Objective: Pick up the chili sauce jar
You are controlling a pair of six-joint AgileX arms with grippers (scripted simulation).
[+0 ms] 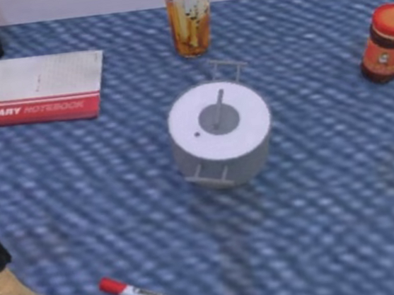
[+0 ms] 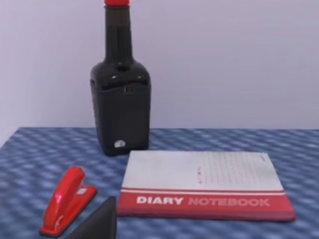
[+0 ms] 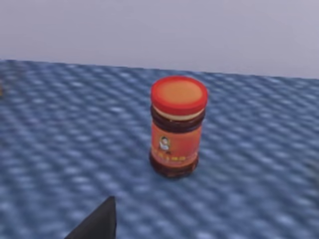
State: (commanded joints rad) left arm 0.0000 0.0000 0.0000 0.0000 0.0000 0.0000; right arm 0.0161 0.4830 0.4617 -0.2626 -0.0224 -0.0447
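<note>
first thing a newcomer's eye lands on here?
Probably the grey cooking pot with a white lid, dead centre of the blue cloth. Next the chili sauce jar standing upright and alone near the right edge, then the red-banded diary notebook at far left.

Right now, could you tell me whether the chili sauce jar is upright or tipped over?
Upright: the chili sauce jar stands on its base on the table, orange-red lid on top.
</note>
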